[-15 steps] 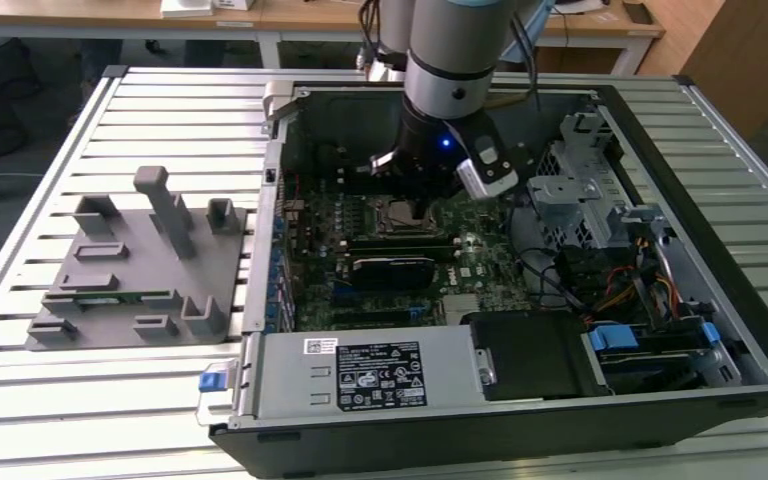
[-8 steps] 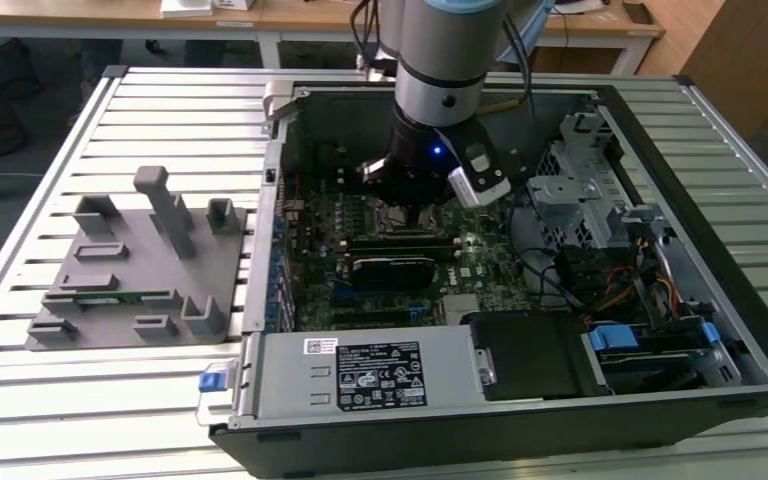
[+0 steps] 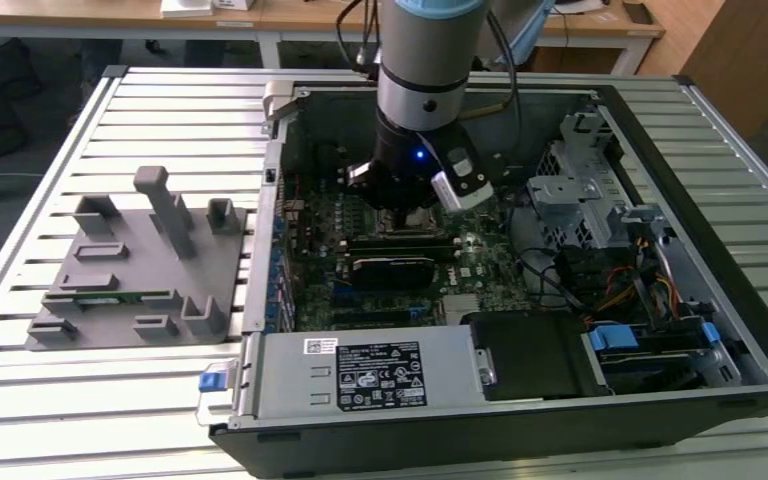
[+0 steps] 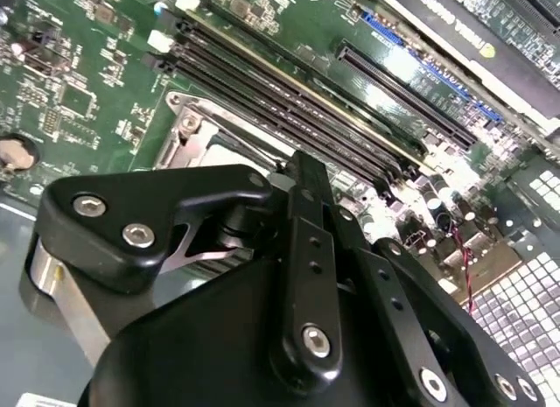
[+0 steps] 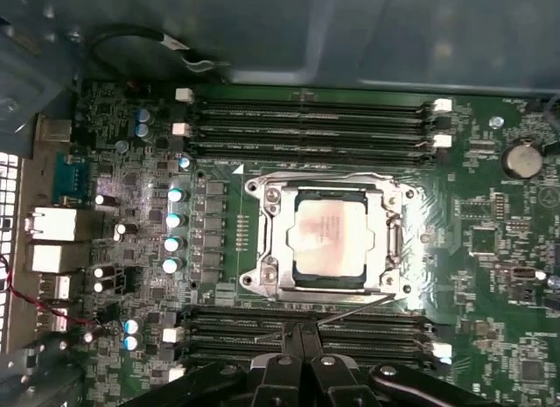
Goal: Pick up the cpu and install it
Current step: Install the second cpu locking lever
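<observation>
- Black claw [image 5: 302,359] at the bottom edge of the first wrist view looks drawn together with nothing between its fingers, poised just beside the socket.
- Small flat square cpu with a silvery-white metal top [image 5: 331,241] lies inside the metal socket frame [image 5: 262,236] at that view's centre, on the green motherboard [image 5: 490,284].
- Open black computer case [image 3: 744,330], centre and right of the exterior view, holds the motherboard, a black drive box and cables.
- Grey moulded fixture [image 3: 131,290] sits at that view's left, on the slatted metal table [image 3: 37,150].
</observation>
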`<action>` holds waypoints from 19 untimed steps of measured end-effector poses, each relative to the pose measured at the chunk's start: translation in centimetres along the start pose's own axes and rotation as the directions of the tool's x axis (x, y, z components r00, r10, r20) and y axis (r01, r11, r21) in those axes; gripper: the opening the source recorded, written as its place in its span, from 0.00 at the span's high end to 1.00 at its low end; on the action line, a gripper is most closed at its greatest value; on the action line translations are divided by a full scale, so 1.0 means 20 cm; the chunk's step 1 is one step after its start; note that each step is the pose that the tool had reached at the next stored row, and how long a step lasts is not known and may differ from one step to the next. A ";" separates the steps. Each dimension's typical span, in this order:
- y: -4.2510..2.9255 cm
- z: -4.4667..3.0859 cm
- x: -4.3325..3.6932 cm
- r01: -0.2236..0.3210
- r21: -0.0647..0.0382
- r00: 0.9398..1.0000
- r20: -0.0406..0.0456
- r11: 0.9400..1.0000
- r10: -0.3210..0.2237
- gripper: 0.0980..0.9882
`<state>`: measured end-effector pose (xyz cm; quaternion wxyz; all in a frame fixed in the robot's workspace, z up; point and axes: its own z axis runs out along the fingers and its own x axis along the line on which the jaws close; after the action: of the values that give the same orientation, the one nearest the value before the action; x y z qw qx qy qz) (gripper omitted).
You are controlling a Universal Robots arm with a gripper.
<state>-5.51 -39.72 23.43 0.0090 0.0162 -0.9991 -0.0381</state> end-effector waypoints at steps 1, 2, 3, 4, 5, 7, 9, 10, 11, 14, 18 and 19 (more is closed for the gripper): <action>-0.001 0.009 0.001 0.000 0.000 1.000 0.000 1.000 0.000 0.99; -0.001 0.018 0.001 0.000 0.000 1.000 0.000 1.000 0.000 0.99; -0.002 0.027 0.001 0.000 0.000 1.000 0.000 1.000 0.000 0.99; -0.003 0.036 0.001 0.000 0.000 1.000 0.000 1.000 0.000 0.99; -0.003 0.045 0.001 0.000 0.000 1.000 -0.001 1.000 0.000 0.99; -0.004 0.058 0.001 0.000 0.000 1.000 -0.001 1.000 0.000 0.99; -0.005 0.068 0.001 0.000 0.000 1.000 -0.002 1.000 0.000 0.99; -0.005 0.070 0.002 0.000 0.000 1.000 -0.002 1.000 0.000 0.99; -0.006 0.072 0.002 0.000 -0.002 1.000 -0.002 1.000 0.000 0.99; -0.009 0.073 0.003 0.000 -0.014 1.000 -0.001 1.000 0.000 0.99; -0.026 0.074 0.004 -0.001 -0.036 1.000 -0.001 0.999 0.001 0.99; -0.031 0.074 0.004 -0.002 -0.040 1.000 -0.001 0.999 0.002 0.99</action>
<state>-5.60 -40.22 21.91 0.0098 0.0150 -0.9981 -0.0583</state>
